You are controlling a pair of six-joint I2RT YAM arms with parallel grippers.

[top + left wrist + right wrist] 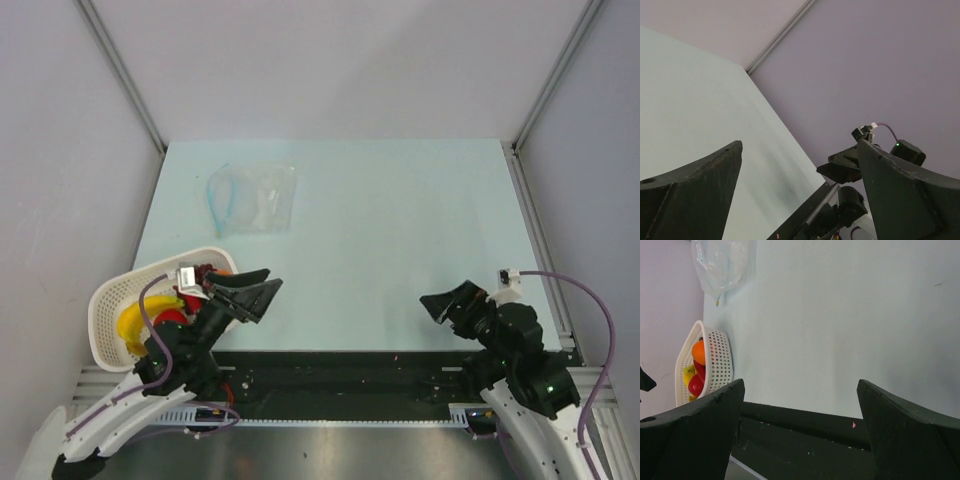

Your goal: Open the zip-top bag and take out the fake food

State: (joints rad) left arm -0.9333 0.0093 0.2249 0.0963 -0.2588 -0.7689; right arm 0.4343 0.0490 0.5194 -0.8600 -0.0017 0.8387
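Top view: the bag [250, 198] lies flat on the worktop [400, 230] toward 11 o'clock, its blue zip strip on the 9 o'clock side. The basket [108, 300] sits upright at 8 o'clock on the worktop's corner. The food [135, 325] is inside it (yellow and red pieces show through the open top). The left pincer [255, 290] hangs at 7 o'clock just beside the basket, jaws spread and holding nothing. The right pincer [450, 300] hangs at 5 o'clock, also spread and empty, well apart from the bag.

Left wrist view: the left pincer [800, 150] gapes wide over bare worktop [690, 100]. The right arm [875, 155] shows at 4 o'clock.

Right wrist view: the right pincer [800, 390] stands wide apart. The bag [722, 262] is at 11 o'clock. The basket [720, 365] is at 9 o'clock, with the food [699, 352] in it: orange, yellow and red pieces.
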